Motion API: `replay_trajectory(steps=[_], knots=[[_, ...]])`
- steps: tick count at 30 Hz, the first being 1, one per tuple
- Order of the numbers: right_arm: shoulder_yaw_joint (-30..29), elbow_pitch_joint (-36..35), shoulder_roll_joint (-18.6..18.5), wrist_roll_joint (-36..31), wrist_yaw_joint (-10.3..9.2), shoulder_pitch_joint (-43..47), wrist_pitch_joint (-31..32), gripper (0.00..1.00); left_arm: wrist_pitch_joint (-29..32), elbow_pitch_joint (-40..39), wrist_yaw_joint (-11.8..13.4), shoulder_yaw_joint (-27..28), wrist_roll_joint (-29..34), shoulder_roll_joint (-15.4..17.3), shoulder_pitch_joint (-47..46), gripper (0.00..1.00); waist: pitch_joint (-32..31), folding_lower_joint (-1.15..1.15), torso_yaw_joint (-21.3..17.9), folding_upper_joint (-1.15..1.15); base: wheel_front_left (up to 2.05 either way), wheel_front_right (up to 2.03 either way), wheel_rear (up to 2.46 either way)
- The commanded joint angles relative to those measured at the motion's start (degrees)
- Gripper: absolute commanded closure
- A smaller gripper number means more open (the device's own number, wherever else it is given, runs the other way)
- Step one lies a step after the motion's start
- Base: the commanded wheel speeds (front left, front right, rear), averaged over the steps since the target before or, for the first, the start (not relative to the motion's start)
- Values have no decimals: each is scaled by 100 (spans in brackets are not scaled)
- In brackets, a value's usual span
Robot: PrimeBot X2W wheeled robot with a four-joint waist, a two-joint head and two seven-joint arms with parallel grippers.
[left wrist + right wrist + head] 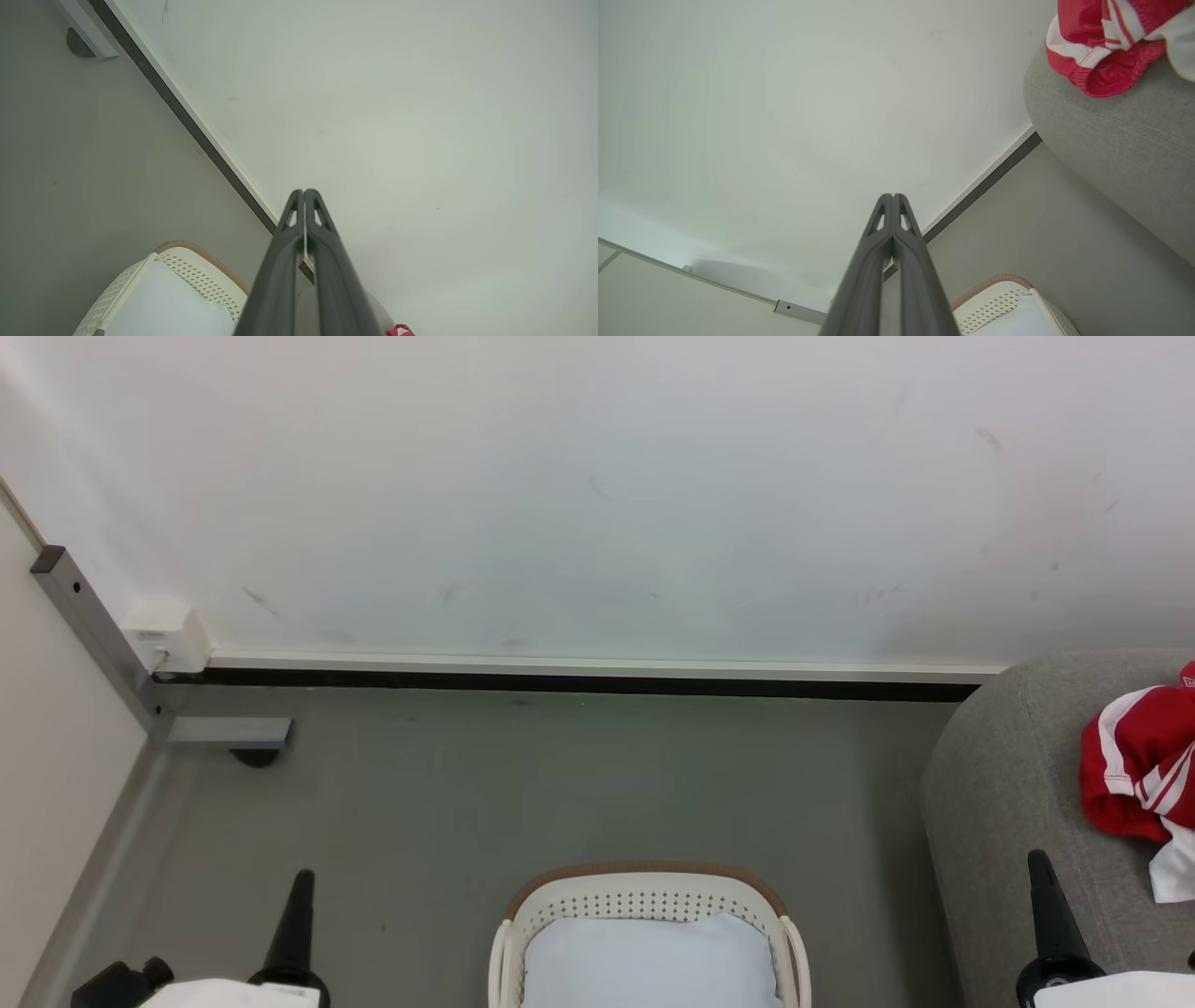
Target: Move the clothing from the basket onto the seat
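The red clothing with white stripes lies bunched on the grey seat at the right edge; it shows too in the right wrist view as clothing on the seat. The white basket with a brown rim stands on the floor at bottom centre, holding a flat pale pad. My left gripper is shut at the lower left, left of the basket, with nothing in it. My right gripper is shut at the lower right, in front of the seat. Both wrist views show the fingers pressed together, empty.
A white wall with a dark baseboard runs behind the grey floor. A metal-framed partition and a small white box stand at the left. In the left wrist view the basket sits low left.
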Motion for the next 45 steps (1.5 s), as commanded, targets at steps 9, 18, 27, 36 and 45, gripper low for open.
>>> replay_trajectory(steps=[9,18,27,36,45], knots=[[-92,-4,-64,603,-6,-171,144,100,158,-96,6,129,-553,-32,-157,100,3,0,-12,0,0,0,0],[-140,22,-87,1063,-7,-217,250,100,295,-112,14,204,-978,-77,-195,100,7,0,-23,0,0,0,0],[-181,42,-107,1446,-8,-251,338,100,400,-123,19,275,-1326,-112,-227,100,10,0,-34,0,0,0,0],[-226,64,-129,1846,-8,-301,422,100,517,-138,27,343,-1694,-150,-258,100,13,0,-45,0,0,0,0],[-266,83,-153,2220,-9,-321,508,100,630,-153,29,406,-2029,-184,-286,100,16,0,-57,0,0,0,0]])
